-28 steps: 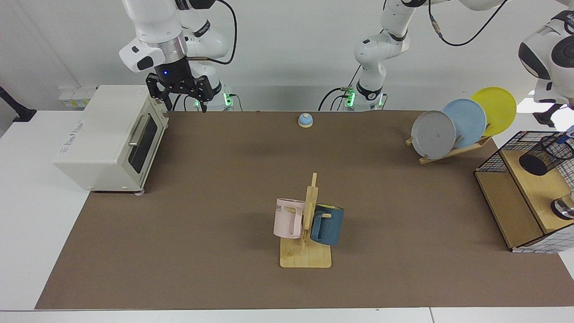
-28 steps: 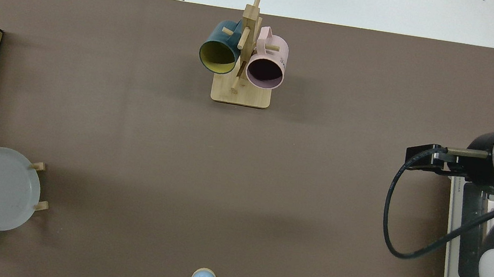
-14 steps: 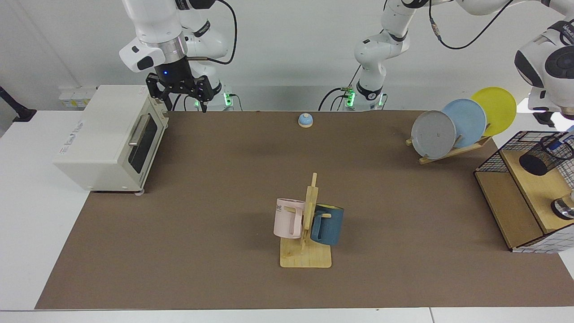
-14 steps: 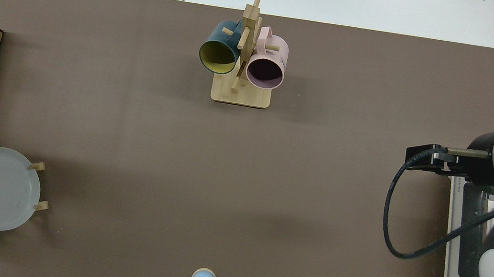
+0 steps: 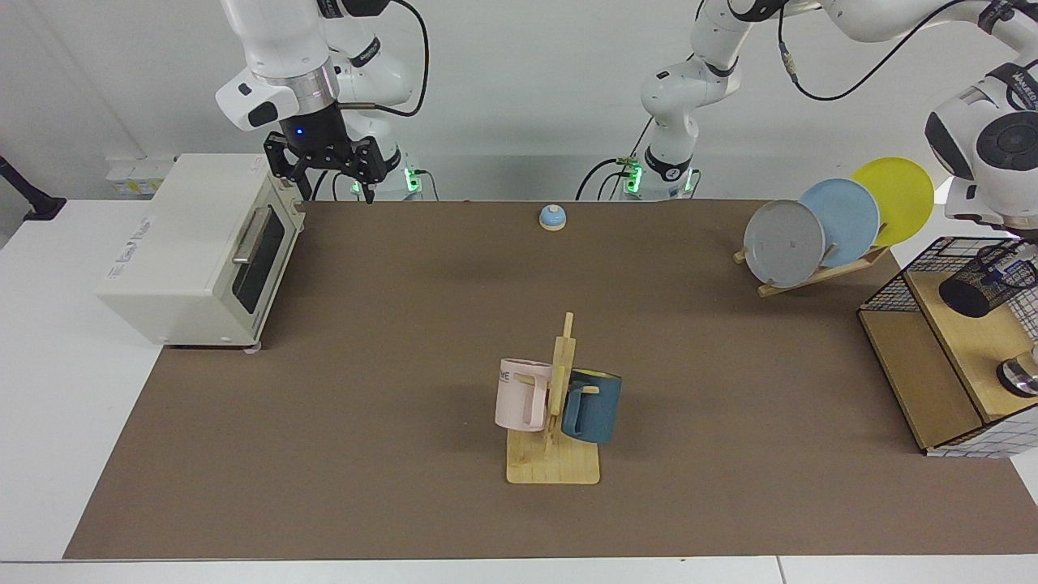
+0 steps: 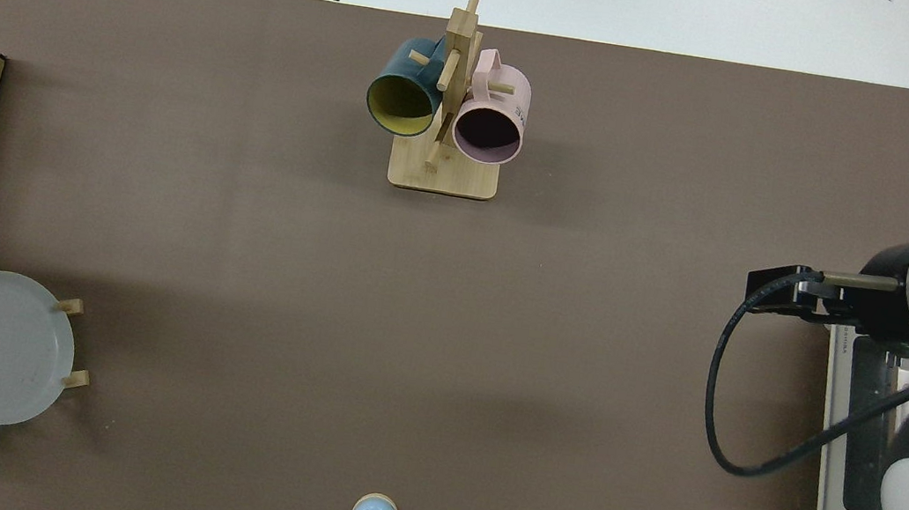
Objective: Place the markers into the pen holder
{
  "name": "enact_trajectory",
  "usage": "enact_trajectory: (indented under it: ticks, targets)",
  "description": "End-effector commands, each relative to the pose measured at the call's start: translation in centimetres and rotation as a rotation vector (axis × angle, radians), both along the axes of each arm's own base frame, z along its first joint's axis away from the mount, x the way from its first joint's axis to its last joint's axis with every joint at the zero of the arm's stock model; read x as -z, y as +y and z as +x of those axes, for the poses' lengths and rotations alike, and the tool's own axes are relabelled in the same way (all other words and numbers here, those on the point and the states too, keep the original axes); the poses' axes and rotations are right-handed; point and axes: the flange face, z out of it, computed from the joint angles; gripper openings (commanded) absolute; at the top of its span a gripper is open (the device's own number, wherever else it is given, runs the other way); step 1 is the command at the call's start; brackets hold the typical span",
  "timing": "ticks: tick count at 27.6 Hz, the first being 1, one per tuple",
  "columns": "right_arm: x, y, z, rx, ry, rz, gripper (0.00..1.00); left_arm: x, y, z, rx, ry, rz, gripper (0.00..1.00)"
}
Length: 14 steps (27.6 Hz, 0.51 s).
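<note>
The marker (image 5: 1008,262) already sits in the mesh pen holder (image 5: 985,286) on the wire rack (image 5: 900,285), so little seems left. The left tool is out of sight above it; the right tool (image 5: 328,166) waits spread and empty by the toaster oven (image 5: 186,243)

Pink mug (image 5: 523,393): letters "ME" legible. Toaster oven (image 5: 199,247) side label unreadable.

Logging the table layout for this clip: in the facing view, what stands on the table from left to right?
Toaster oven → bell → mug tree with pink and blue mugs → plate rack with grey, blue and yellow plates → wire rack holding the pen holder.
</note>
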Motion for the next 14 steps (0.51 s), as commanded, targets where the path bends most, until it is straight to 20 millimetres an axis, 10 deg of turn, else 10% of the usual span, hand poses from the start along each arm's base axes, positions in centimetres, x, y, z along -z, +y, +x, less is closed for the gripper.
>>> enact_trajectory:
  ticks: [1,14]
  targets:
    - [-0.3,-0.2,-0.3,0.017,-0.015,0.006,1.0,0.9,0.0,0.1,0.01,-0.013,0.004,0.0]
    - [-0.3,-0.2,-0.3,0.017,-0.015,0.006,1.0,2.2,0.1,-0.2,0.014,0.002,-0.016,0.0]
